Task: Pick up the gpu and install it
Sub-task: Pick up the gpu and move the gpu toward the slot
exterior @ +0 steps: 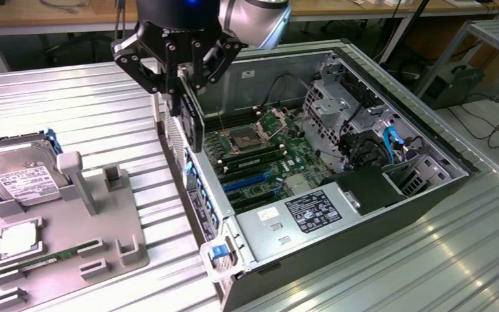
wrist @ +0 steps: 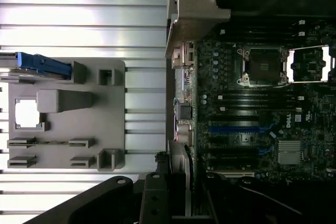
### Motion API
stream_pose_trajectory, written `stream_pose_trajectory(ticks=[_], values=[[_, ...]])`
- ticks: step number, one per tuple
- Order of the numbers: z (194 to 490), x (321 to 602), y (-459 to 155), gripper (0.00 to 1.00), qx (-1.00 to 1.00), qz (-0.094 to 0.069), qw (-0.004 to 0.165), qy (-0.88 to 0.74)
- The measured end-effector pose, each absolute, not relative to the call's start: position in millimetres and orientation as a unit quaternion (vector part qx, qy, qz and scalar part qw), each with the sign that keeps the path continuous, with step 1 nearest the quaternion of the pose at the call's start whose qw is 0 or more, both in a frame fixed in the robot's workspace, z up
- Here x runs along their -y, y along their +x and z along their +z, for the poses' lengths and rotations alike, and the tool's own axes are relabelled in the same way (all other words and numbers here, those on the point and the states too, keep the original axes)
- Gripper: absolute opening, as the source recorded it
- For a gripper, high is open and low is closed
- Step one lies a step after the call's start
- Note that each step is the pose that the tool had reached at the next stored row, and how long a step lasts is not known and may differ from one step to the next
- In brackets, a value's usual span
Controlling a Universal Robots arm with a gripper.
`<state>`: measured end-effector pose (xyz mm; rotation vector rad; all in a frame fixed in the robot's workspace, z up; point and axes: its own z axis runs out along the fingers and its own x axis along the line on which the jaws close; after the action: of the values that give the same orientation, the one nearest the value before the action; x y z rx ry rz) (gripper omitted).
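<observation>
Gripper [exterior: 184,97] upper left of centre in the exterior view, jaws pinching the gpu [exterior: 193,133], which hangs upright on edge over the case [exterior: 362,260] rear wall. My judgement: card plumb, lower edge square to the blue slot [exterior: 251,185], bracket not facing rearward, twisted about a quarter turn

DELL, white letters on the motherboard [wrist: 310,103], well apart from the fingers [wrist: 152,200]. Hard drive label [exterior: 24,179] and case sticker [exterior: 312,211], farther off: print unreadable.
</observation>
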<state>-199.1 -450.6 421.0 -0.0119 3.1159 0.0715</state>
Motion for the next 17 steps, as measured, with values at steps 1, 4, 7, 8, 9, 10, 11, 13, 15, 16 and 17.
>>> stream_pose_trajectory(ticks=[1,4,7,8,9,10,11,13,15,16,17], values=[[421,451,-196,0.28,-1.000,0.023,0.012,-0.004],[421,451,-189,0.28,-1.000,0.023,0.012,-0.004],[421,451,-181,0.28,-1.000,0.023,0.012,-0.004],[421,451,-179,0.28,-1.000,0.023,0.012,-0.004],[421,451,-177,0.28,-1.000,0.023,0.012,-0.004],[421,451,-173,0.28,-1.000,0.023,0.012,-0.004],[421,451,-171,0.28,-1.000,0.023,0.012,-0.004],[421,451,-167,0.28,-1.000,0.023,0.012,-0.004],[421,451,-163,0.28,-1.000,0.023,0.012,-0.004],[421,451,-160,0.28,-1.000,0.023,0.012,-0.004],[421,451,-158,0.28,-1.000,0.023,0.012,-0.004]])
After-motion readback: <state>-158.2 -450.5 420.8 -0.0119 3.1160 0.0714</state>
